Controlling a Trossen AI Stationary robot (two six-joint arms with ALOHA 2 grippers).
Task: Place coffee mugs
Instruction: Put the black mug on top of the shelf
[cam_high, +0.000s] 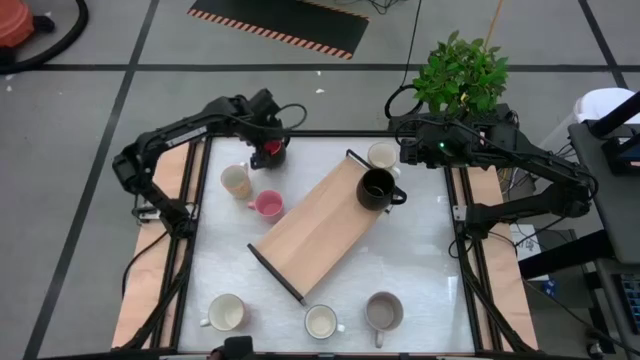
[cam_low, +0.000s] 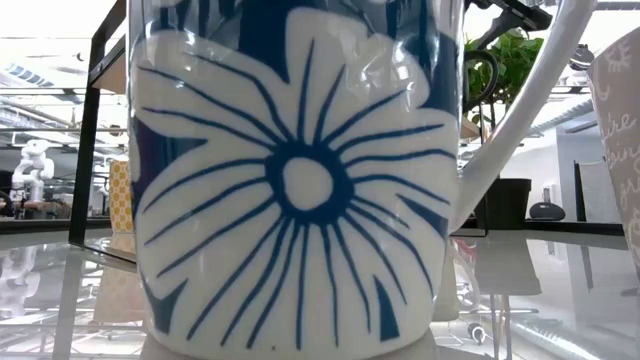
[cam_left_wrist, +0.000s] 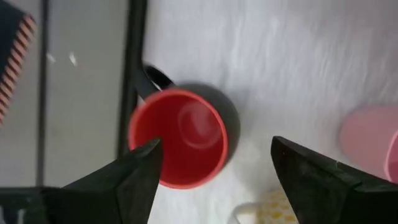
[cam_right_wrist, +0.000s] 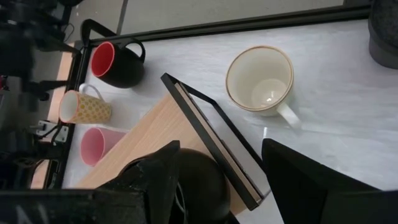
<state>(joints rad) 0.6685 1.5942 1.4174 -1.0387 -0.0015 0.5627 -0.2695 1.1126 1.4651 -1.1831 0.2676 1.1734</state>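
Observation:
A red-and-dark mug (cam_high: 272, 153) stands upright at the table's far left. My left gripper (cam_left_wrist: 214, 165) is open above it, one finger over its rim and the other beside it; I cannot tell whether it touches. A black mug (cam_high: 377, 188) stands on the far end of a wooden tray (cam_high: 315, 225). My right gripper (cam_right_wrist: 217, 177) is open above the black mug (cam_right_wrist: 199, 183). A cream mug (cam_right_wrist: 261, 78) stands just beyond the tray. A yellow-patterned cream mug (cam_high: 237, 181) and a pink mug (cam_high: 267, 206) lie left of the tray.
Two cream mugs (cam_high: 227, 312) (cam_high: 320, 322) and a grey mug (cam_high: 384, 311) stand along the near edge. A blue-flowered mug (cam_low: 300, 180) fills the low view. A green plant (cam_high: 462, 72) stands beyond the far right corner.

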